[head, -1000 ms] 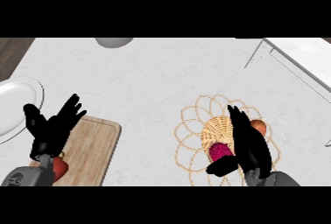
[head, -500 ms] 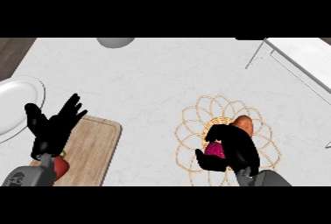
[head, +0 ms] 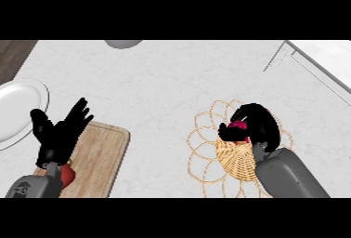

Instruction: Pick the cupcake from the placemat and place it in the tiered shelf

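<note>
A pale, grey-veined marble tabletop (head: 171, 83) is seen from steeply above, with a dark brown strip (head: 14, 49) showing past its edge at 10 o'clock. A grey bowl (head: 123, 43) is cut off by the upper edge at 12 o'clock, and the white tiered shelf (head: 312, 58) is set at 2 o'clock. A white plate (head: 17, 111) lies at 9 o'clock, and a wooden cutting board (head: 99, 155) at 8 o'clock.

The woven placemat (head: 233, 160) is spread at 4 o'clock. Over its upper part the pink-topped cupcake (head: 238, 125) is enclosed by the right hand (head: 262, 123), whose fingers (head: 230, 134) are curled round it. Whether it is lifted cannot be told.

The left hand (head: 58, 139) is held over the board's left edge, fingers (head: 79, 111) apart and straight. A small red object (head: 67, 174) is partly hidden beneath that forearm.
</note>
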Available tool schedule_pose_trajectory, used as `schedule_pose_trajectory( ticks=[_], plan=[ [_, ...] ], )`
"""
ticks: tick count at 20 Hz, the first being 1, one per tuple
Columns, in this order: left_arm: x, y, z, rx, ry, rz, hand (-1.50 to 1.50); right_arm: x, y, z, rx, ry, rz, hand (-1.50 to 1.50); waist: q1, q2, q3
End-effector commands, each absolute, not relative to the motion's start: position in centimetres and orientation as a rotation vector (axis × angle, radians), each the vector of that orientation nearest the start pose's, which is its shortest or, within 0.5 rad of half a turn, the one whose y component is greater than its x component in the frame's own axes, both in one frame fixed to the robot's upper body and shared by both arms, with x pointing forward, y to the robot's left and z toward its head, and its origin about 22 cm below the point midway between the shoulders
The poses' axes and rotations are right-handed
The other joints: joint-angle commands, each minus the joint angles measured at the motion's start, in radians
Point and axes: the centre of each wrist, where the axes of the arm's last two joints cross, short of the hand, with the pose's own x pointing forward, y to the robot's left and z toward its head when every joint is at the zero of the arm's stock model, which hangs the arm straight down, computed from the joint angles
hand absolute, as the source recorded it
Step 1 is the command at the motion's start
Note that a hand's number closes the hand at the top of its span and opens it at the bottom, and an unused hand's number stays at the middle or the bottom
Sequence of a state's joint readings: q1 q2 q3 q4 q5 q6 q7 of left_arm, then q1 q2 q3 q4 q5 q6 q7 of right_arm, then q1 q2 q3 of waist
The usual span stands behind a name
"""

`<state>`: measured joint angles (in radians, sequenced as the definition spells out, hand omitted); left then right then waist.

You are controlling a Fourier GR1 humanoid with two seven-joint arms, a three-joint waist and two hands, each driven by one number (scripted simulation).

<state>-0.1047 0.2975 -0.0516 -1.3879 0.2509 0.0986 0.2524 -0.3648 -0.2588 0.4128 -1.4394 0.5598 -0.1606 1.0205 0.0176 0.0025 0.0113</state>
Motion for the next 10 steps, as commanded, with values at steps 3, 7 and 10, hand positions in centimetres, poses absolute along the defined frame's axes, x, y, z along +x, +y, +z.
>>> schedule_pose_trajectory(
  ticks=[3, 7, 10],
  plan=[
    [25.7, 27.7, -1.4, 0.064, -1.123, -0.003, 0.0, 36.4, -16.8, 8.1, -0.93, -0.803, 0.223, 1.5, 0.025, 0.006, -0.011],
    [25.0, 29.2, -2.1, 0.075, -1.106, 0.021, 0.0, 38.3, -16.1, 12.5, -1.11, -0.945, 0.162, 1.5, 0.014, 0.0, -0.013],
    [25.9, 28.6, -1.8, 0.1, -1.121, 0.018, 0.0, 38.7, -13.5, 17.4, -1.194, -1.025, 0.09, 1.5, -0.003, -0.006, -0.014]
  ],
)
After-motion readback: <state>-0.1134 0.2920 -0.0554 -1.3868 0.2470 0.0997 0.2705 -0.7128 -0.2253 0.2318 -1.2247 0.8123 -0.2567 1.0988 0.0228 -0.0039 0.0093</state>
